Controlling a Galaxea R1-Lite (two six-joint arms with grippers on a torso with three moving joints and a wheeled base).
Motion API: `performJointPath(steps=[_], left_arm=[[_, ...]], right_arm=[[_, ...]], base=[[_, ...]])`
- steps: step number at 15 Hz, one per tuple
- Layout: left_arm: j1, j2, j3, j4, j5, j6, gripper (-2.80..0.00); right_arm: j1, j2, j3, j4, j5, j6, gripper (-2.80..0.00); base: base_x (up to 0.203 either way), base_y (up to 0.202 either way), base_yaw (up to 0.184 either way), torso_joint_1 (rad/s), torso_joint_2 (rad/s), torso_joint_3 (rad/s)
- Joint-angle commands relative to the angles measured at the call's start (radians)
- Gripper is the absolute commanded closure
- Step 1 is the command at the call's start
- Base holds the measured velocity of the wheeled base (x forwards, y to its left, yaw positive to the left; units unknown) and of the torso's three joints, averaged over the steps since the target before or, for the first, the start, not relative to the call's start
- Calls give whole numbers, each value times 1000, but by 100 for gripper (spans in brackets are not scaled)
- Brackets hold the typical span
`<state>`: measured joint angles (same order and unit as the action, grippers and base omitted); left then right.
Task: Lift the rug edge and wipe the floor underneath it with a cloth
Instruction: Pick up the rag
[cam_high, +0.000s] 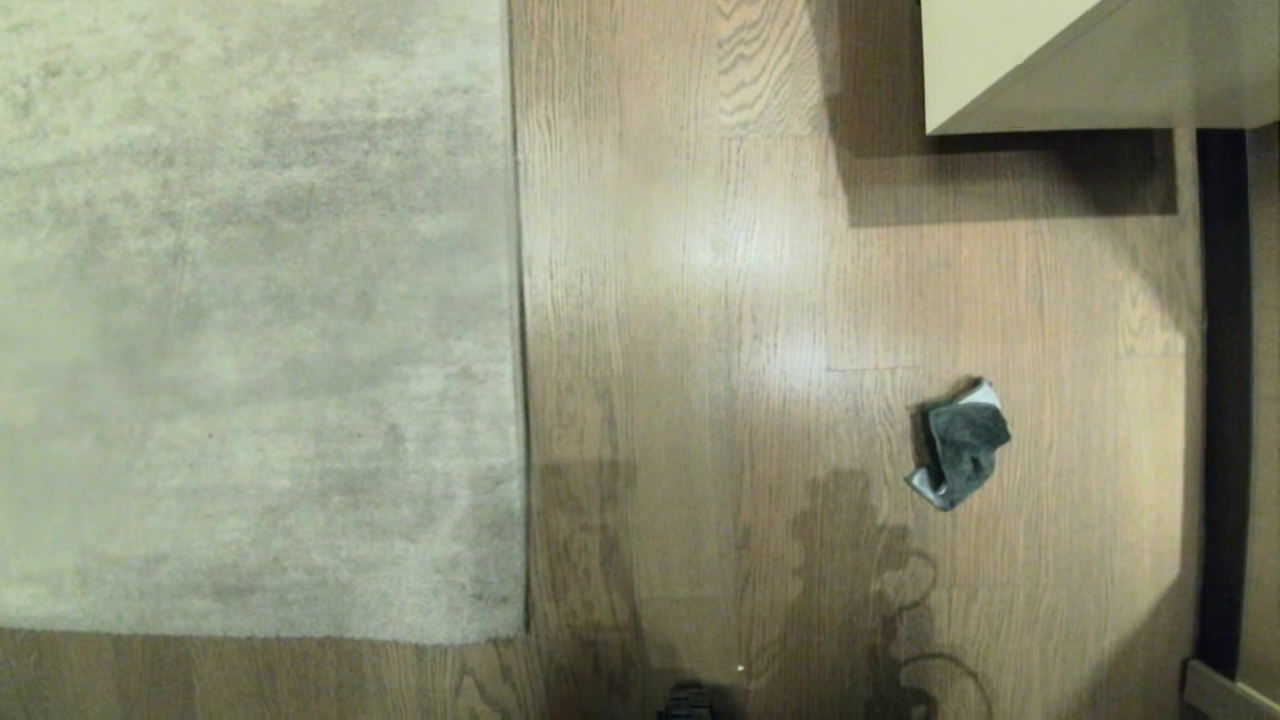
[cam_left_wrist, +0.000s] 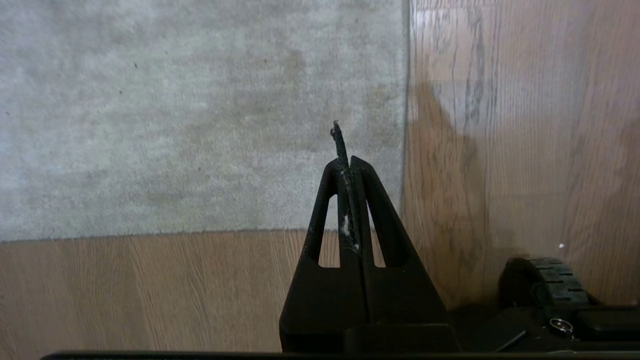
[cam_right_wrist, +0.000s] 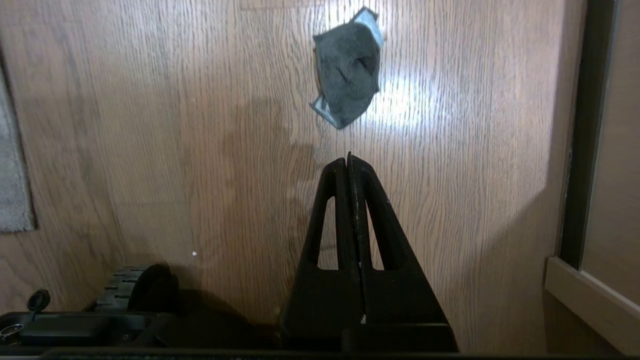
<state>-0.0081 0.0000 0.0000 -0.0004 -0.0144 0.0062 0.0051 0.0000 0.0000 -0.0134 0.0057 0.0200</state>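
A pale grey-beige rug (cam_high: 250, 320) covers the left of the head view, lying flat. Its straight rug edge (cam_high: 520, 400) runs down to a near corner (cam_high: 522, 632). Light brown wood floor (cam_high: 700, 300) fills the middle and right. On it lies the cloth (cam_high: 962, 445), a crumpled dark grey rag, apart from the rug. Neither arm shows in the head view. My left gripper (cam_left_wrist: 348, 161) hangs shut and empty above the rug corner (cam_left_wrist: 402, 227). My right gripper (cam_right_wrist: 348, 161) hangs shut and empty over bare floor, short of the cloth (cam_right_wrist: 347, 75).
A pale cabinet (cam_high: 1050, 70) stands at the far right and casts a shadow on the floor. A dark strip (cam_high: 1222, 400) and a baseboard (cam_high: 1225, 690) line the right side. A black wheel (cam_high: 685, 702) of my base shows at the near edge.
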Motion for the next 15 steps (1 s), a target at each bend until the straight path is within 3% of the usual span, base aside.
performJointPath(steps=[1, 15], left_arm=[[0, 0, 0, 0, 1, 0, 0], [0, 0, 0, 0, 1, 1, 0]], right_arm=[[1, 2, 0, 0, 0, 0, 0], [1, 2, 0, 0, 0, 0, 0]], base=[[0, 0, 0, 0, 10, -200], [0, 0, 0, 3, 2, -192]])
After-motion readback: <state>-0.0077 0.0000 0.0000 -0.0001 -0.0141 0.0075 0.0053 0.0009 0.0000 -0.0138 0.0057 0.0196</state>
